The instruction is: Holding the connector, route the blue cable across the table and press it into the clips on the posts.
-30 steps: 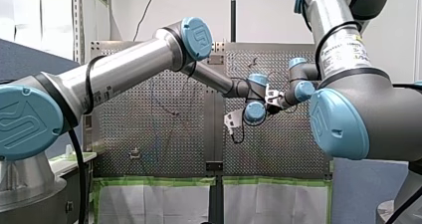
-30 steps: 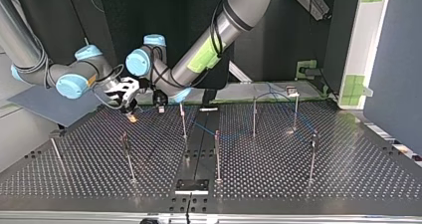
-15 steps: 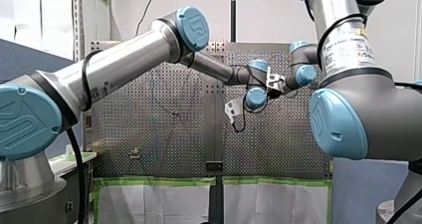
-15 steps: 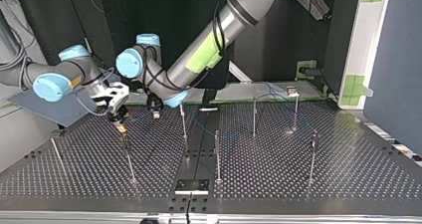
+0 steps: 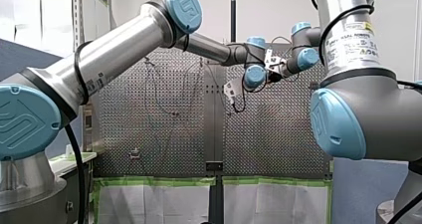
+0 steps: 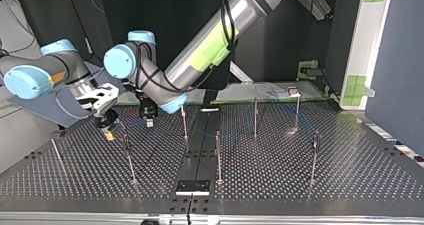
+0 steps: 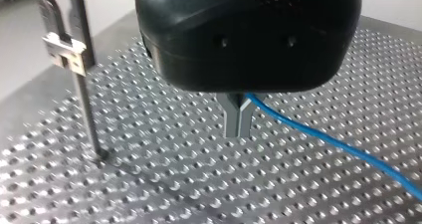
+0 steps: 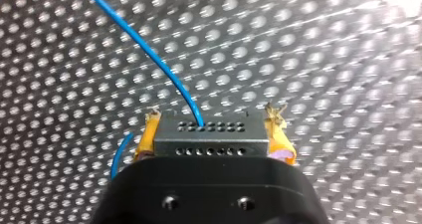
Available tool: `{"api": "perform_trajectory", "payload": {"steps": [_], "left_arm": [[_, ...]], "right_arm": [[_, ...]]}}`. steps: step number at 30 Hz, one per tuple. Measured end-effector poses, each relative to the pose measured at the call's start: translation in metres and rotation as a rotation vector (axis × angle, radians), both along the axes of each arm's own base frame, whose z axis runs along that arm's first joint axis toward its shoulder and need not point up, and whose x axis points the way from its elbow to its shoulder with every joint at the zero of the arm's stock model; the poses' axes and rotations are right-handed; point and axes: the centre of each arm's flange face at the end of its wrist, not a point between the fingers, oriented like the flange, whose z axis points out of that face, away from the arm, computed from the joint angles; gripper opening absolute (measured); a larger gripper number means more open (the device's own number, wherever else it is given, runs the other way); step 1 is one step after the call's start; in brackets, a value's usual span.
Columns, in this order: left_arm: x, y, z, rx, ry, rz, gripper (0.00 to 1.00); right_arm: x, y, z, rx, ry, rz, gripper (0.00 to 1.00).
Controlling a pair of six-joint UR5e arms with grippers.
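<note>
Yellow-padded on both fingers, pinching the grey drilled metal connector block (image 8: pixel 211 137) squarely in my right gripper (image 8: pixel 212 124), with the thin blue cable (image 8: pixel 144 50) leaving its front face. Pressing the bare metal fingers of my left gripper (image 7: pixel 238 132) together on the same cable further along, just above the perforated metal table (image 7: pixel 149 184). Having shifted both grippers toward the top view's lower left over the last second, now bringing the connector near the slim metal post (image 6: pixel 128 155) standing there. Trailing the cable back toward the middle posts. Judging the run as partly done: running the cable well apart from the pale clip (image 7: pixel 62 49) beside my left gripper, not yet seating it. Calling next for a lift over a clip and a downward press, keeping tension low to avoid bending the post
</note>
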Motion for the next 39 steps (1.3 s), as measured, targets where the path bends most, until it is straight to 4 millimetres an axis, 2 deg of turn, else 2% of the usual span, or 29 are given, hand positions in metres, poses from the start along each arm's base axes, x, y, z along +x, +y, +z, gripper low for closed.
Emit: {"api": "perform_trajectory", "payload": {"steps": [8, 14, 20, 25, 33, 39], "left_arm": [[-0.012, -0.001, 0.028, -0.019, -0.020, -0.008, 0.00], [-0.021, 0.001, 0.051, -0.038, -0.038, -0.003, 0.00], [-0.025, 0.003, 0.064, -0.049, -0.048, 0.000, 0.00], [-0.019, 0.007, 0.068, -0.048, -0.058, 0.002, 0.00], [-0.001, 0.012, 0.073, -0.063, -0.102, 0.007, 0.00], [0.023, 0.025, 0.075, -0.069, -0.130, 0.007, 0.00]], "right_arm": [[-0.012, 0.012, 0.042, -0.032, -0.042, -0.020, 0.00], [-0.023, 0.016, 0.060, -0.049, -0.052, -0.036, 0.00], [-0.027, 0.018, 0.066, -0.052, -0.057, -0.036, 0.00], [-0.027, 0.018, 0.067, -0.053, -0.063, -0.015, 0.00], [-0.025, 0.016, 0.072, -0.065, -0.070, 0.017, 0.00], [-0.024, 0.009, 0.060, -0.051, -0.065, 0.020, 0.00]]}}
